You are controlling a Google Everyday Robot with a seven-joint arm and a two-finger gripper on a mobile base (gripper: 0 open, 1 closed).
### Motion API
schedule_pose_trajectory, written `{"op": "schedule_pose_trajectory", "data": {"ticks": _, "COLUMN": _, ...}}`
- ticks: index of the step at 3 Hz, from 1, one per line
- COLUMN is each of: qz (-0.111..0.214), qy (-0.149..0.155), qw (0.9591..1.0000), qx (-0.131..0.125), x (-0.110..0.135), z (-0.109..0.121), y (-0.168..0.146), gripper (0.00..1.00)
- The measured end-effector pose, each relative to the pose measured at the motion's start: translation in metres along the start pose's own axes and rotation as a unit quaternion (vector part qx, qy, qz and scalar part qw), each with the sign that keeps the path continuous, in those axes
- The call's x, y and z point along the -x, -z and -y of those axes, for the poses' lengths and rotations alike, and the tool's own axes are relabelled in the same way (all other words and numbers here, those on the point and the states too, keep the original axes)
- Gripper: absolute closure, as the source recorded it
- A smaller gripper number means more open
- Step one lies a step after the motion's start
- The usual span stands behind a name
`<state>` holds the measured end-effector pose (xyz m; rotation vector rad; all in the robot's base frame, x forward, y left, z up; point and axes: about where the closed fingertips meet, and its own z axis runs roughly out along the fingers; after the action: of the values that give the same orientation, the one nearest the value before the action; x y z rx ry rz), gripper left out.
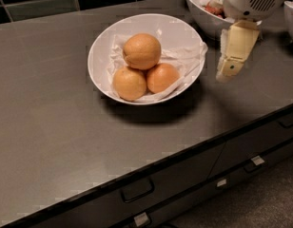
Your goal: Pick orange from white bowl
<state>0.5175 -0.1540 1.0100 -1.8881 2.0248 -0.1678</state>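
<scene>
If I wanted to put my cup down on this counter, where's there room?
The widest bare stretch of counter lies left of the white bowl and in front of it, down to the front edge. The back right is crowded: the gripper hangs beside the white bowl, just in front of the berry bowl, leaving only narrow gaps.

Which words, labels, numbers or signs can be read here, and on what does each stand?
None can be read. The wide glossy white bowl, the large pale yellow-orange round fruit and the dark grey counter carry no writing. The cream claw, right of that bowl above the counter, shows only a small dark dot.
</scene>
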Motion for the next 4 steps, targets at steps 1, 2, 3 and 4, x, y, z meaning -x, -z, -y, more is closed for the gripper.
{"op": "schedule_pose_trajectory", "data": {"ticks": 1, "qz": 0.023, "qy": 0.034, "qw": 0.9991, "qx": -0.006, "x": 0.032, "z": 0.025, "y": -0.008, "gripper": 0.00}}
{"op": "schedule_pose_trajectory", "data": {"ticks": 2, "qz": 0.024, "qy": 0.034, "qw": 0.9991, "qx": -0.006, "x": 0.032, "z": 0.025, "y": -0.008, "gripper": 0.00}}
{"op": "schedule_pose_trajectory", "data": {"ticks": 3, "qz": 0.031, "qy": 0.045, "qw": 0.9985, "qx": -0.007, "x": 0.043, "z": 0.033, "y": -0.017, "gripper": 0.00}}
{"op": "schedule_pose_trajectory", "data": {"ticks": 4, "qz": 0.047, "qy": 0.074, "qw": 0.9962, "qx": 0.007, "x": 0.067, "z": 0.040, "y": -0.036, "gripper": 0.00}}
